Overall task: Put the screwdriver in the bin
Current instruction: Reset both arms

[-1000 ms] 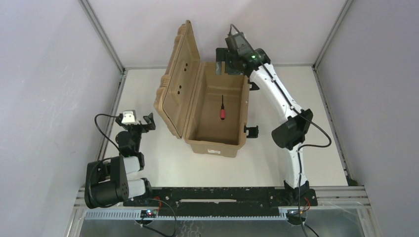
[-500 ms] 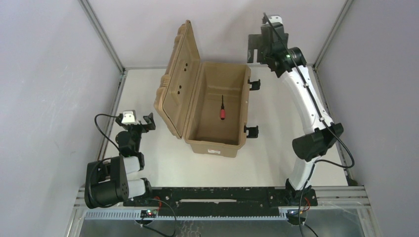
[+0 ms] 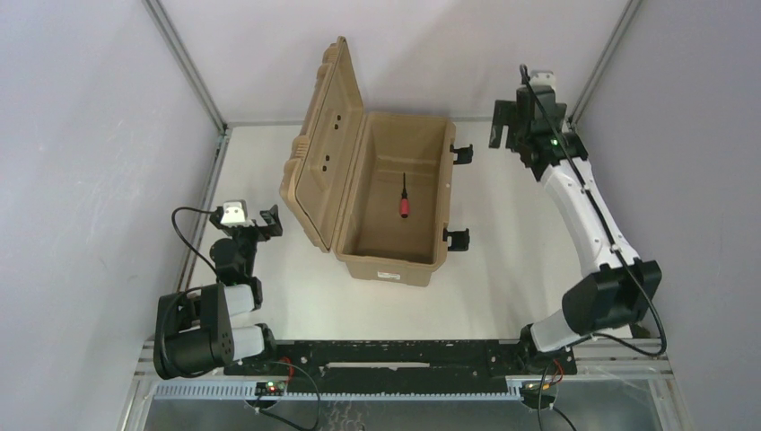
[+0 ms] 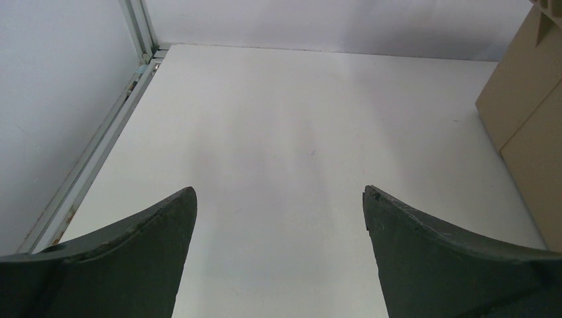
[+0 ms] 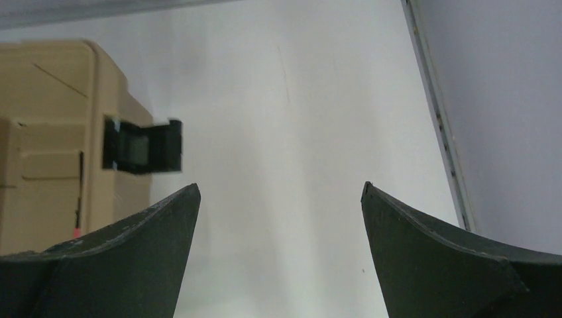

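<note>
The screwdriver (image 3: 405,199), red-handled with a thin black shaft, lies on the floor of the open tan bin (image 3: 393,262). The bin's lid (image 3: 328,148) stands up on its left side. In the right wrist view the bin (image 5: 46,86) is at the left, and a thin dark shaft with a speck of red (image 5: 81,189) shows inside it. My right gripper (image 3: 520,126) (image 5: 280,189) is open and empty, held high to the right of the bin's far right corner. My left gripper (image 3: 247,224) (image 4: 280,192) is open and empty, low over the table left of the bin.
Two black latches (image 3: 457,239) (image 3: 462,153) hang off the bin's right wall; one shows in the right wrist view (image 5: 142,146). The bin's tan outer wall (image 4: 530,119) is at the right of the left wrist view. Metal frame rails (image 3: 202,206) border the white table.
My right arm has swung from over the bin's far right corner out to the right, away from the bin. The screwdriver, the bin and my left arm have not moved.
</note>
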`<action>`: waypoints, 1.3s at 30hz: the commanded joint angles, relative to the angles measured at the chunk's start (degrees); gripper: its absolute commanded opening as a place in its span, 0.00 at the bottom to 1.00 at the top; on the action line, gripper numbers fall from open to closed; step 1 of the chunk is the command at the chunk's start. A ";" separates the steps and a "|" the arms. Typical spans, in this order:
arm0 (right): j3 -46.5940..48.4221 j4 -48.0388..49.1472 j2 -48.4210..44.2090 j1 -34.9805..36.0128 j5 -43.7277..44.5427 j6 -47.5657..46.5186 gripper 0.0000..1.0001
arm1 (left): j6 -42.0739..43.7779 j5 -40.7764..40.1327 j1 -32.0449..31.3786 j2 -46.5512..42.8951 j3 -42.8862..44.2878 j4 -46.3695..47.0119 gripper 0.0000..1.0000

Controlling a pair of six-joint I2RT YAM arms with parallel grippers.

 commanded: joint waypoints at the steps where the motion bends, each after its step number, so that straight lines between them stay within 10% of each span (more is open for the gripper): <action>1: -9.80 8.15 -7.07 -1.64 -0.85 0.20 1.00 | -0.64 -0.10 -0.03 0.09 -0.92 3.06 1.00; 22: -44.99 21.62 -15.06 -6.68 -8.06 6.69 1.00 | -0.55 -0.40 -0.35 0.09 -0.92 3.15 1.00; 39: -50.84 24.16 -14.70 -9.41 -10.68 8.17 1.00 | -0.55 -0.43 -0.38 -0.01 -0.92 3.17 1.00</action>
